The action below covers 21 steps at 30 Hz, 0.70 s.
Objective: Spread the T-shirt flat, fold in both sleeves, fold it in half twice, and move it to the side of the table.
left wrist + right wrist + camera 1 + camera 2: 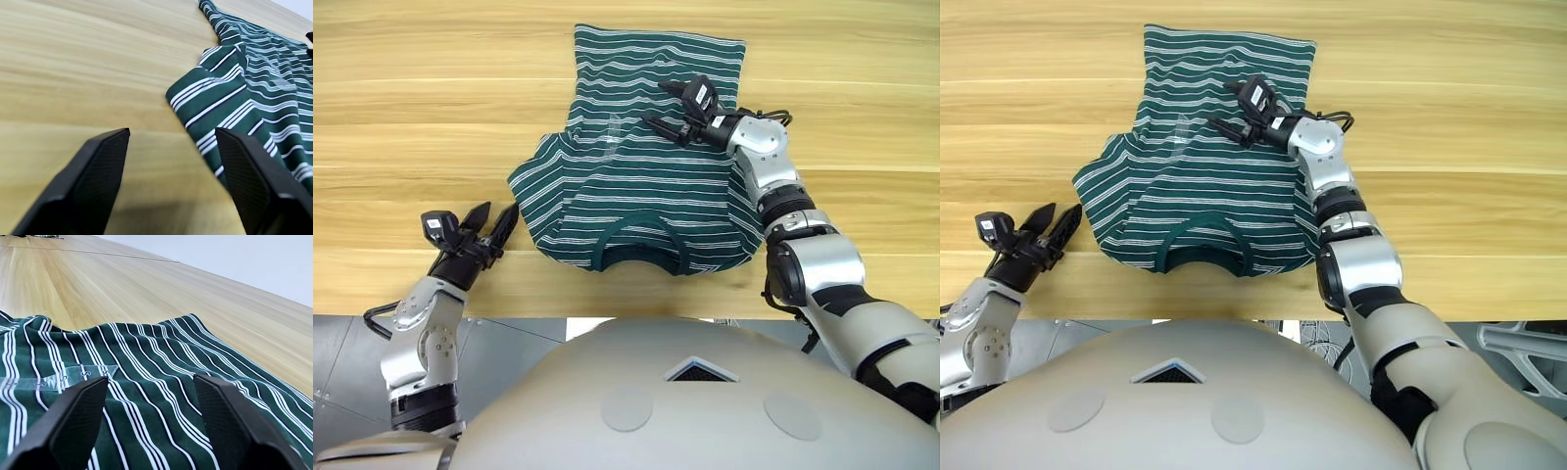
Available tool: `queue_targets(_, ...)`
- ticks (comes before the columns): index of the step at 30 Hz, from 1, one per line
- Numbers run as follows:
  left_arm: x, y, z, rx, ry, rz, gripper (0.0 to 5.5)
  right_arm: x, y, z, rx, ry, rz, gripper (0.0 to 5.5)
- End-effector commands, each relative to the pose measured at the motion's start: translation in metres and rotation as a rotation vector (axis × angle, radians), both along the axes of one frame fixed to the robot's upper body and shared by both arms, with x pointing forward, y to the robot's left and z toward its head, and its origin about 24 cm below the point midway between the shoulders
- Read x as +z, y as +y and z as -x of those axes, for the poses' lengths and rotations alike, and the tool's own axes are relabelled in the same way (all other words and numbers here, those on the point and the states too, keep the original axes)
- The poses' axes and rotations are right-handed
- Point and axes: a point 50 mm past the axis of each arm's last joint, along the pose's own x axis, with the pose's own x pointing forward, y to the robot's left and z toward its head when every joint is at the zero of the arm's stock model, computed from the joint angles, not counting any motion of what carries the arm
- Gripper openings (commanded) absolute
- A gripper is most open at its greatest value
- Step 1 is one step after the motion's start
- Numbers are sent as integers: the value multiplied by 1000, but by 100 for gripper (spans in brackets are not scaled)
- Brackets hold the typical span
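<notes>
The right gripper (658,105), wide and empty, hovers over the green white-striped fabric T-shirt (626,186). The left gripper (499,211), also wide, sits at its eight o'clock and may pinch two layers.

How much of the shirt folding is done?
The shirt lies spread on the table. Its right side looks folded in; the left sleeve sticks out. Both claws are open: right claw above the shirt, left claw beside that sleeve. Halving and moving remain.
</notes>
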Motion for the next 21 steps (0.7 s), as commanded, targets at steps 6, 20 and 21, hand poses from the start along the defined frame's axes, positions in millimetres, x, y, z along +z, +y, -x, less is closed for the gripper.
queue_targets(6,-18,-17,-10,-63,106,45,311,5,-2,-1,-12,-27,1,325)
queue_targets(20,-20,-14,-30,-24,94,107,84,14,-5,4,-19,-71,-34,325)
queue_targets(21,-20,-14,-30,-22,91,109,61,13,-5,4,-21,-70,-34,325)
